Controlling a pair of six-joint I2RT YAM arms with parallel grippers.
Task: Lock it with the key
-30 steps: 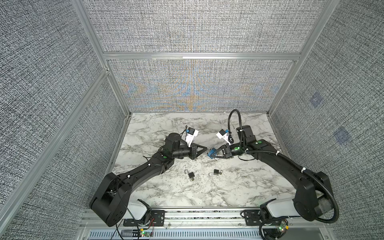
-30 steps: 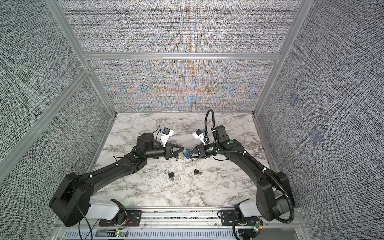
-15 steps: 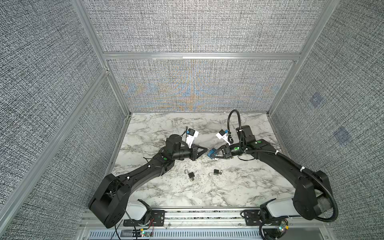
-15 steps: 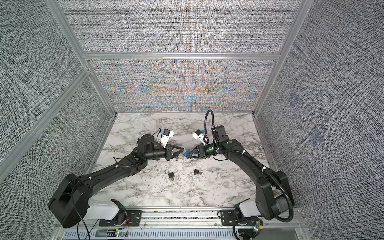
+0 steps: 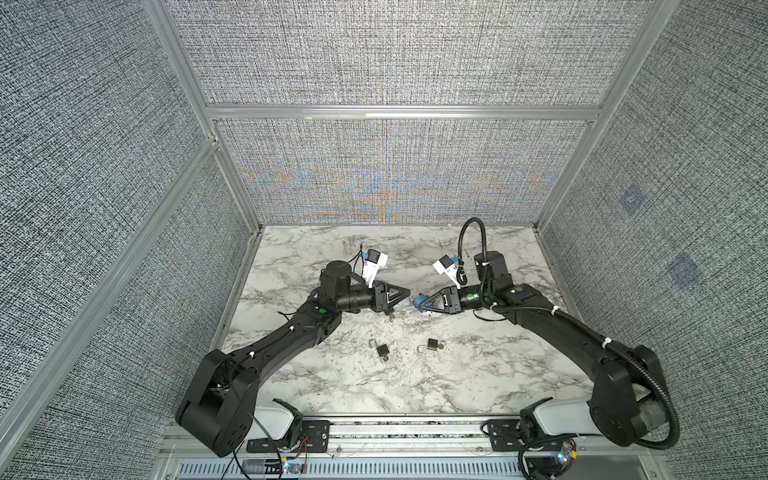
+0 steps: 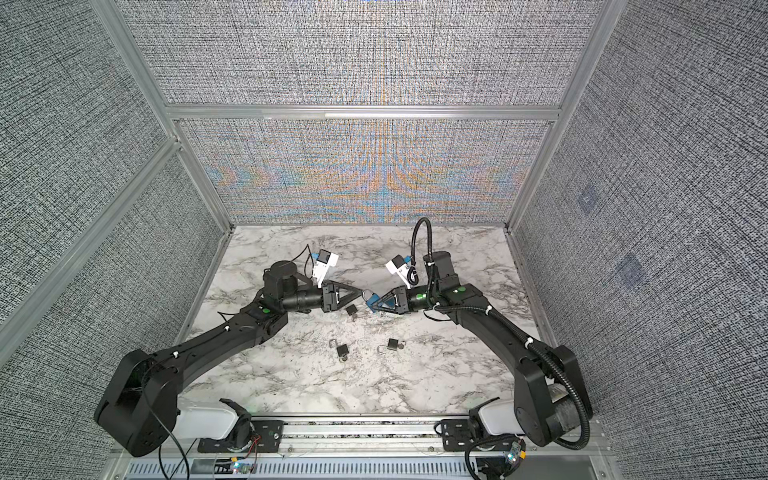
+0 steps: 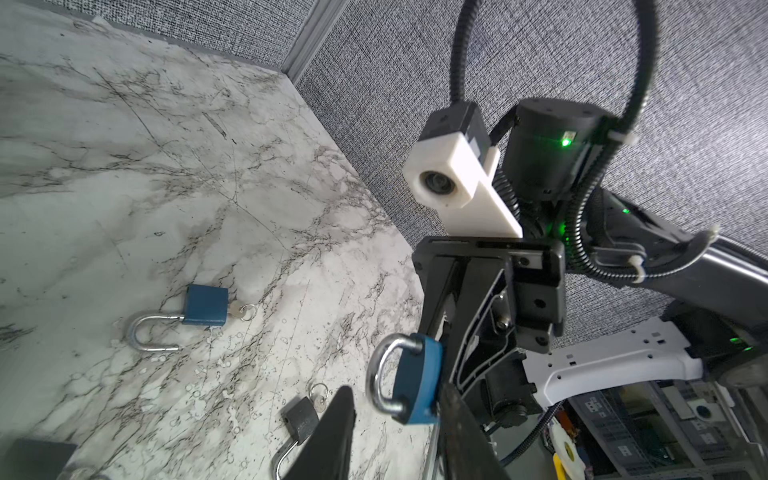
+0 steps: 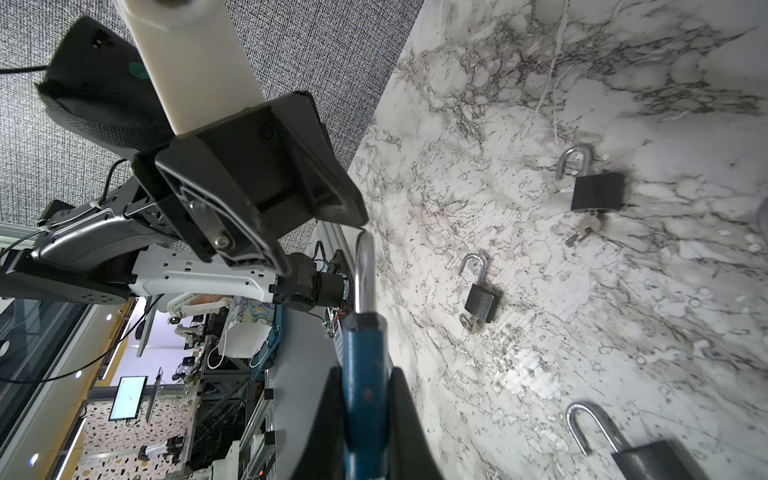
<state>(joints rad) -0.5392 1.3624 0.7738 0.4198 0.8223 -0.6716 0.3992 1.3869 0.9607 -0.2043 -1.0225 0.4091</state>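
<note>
My right gripper [image 5: 417, 306] is shut on the body of a blue padlock [image 7: 417, 378], held off the table. Its silver shackle [image 8: 365, 270] points at my left gripper [image 7: 395, 436] and looks seated in the body. The left gripper is open, with nothing between its fingers. One left fingertip [image 8: 360, 218] sits just at the top of the shackle. In both top views the two grippers meet tip to tip over the middle of the marble table [image 5: 415, 395]. The key of the held padlock is hidden.
Two black padlocks [image 5: 381, 350] [image 5: 433, 344] with open shackles and keys lie toward the table's front. A third black padlock [image 6: 352, 309] lies under the left gripper. A second blue padlock [image 7: 205, 305], open and with its key in, lies beyond the grippers.
The left gripper's jaws were shut at the padlock's shackle and have now parted. Both arms and the held blue padlock have stayed nearly where they were.
</note>
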